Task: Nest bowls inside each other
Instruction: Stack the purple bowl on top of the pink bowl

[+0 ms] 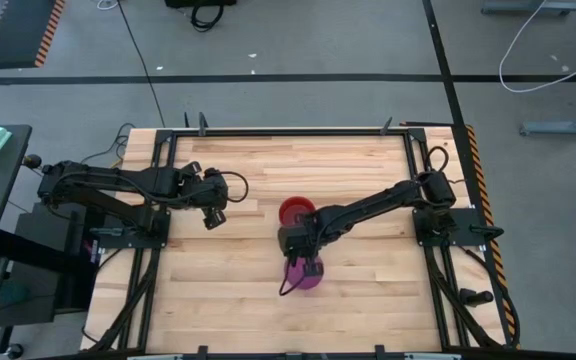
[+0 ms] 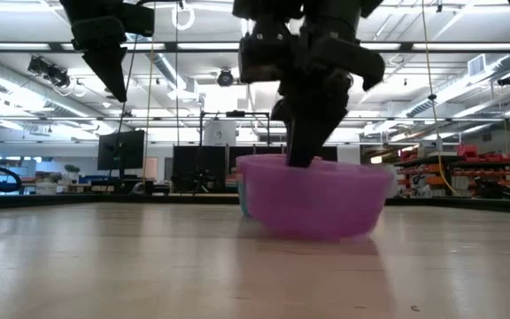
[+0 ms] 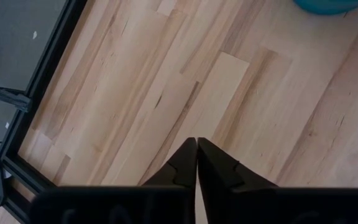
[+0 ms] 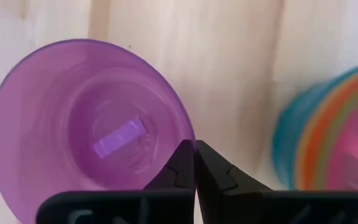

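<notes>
Purple bowl sits just in front of your bench's middle, its rim pinched in your right claw; it's light, thin, slippery plastic, so hold that rim. Farther back stands the stack, while your left claw hangs closed, empty, toward the left edge.

Light comes from above: long ceiling lights glow white across the top of the low view, and the room there is bright. In that view the arms at the top show almost black against the lights, and the purple bowl in the middle looks soft and a bit blurry, with a faint shadow under it on the tabletop. The high view is evenly lit, with no hard shadows. In the right wrist view the wood at the upper left is washed out and pale, and the stacked bowls at the right edge are smeared with blur.
</notes>
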Robot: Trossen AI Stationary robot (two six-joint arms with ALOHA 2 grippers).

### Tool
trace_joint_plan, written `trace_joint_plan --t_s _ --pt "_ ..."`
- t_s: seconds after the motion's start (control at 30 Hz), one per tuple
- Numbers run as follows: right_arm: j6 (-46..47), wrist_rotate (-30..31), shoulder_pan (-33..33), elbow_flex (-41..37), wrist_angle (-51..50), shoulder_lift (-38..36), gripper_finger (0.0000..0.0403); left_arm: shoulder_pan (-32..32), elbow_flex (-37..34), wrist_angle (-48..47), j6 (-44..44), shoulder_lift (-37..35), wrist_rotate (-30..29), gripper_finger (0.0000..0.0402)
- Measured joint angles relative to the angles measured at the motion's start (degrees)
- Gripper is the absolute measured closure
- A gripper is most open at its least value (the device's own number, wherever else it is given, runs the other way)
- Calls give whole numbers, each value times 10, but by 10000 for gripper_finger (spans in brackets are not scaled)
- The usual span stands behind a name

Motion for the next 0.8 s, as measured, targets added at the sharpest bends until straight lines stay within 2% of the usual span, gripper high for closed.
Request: trace_joint_plan --t_s 0.17,0.43,0.7,0.8 --pt "-28 28 -2 38 -38 0 401 0 0 0 6 0 0 377" --pt "-89 29 -27 130 -89 -1 402 0 0 3 17 0 -13 388" --pt "-127 38 -108 218 -142 -2 402 0 0 3 17 0 -37 380" --pt "-132 18 -151 231 -145 -2 402 0 0 3 17 0 -37 375"
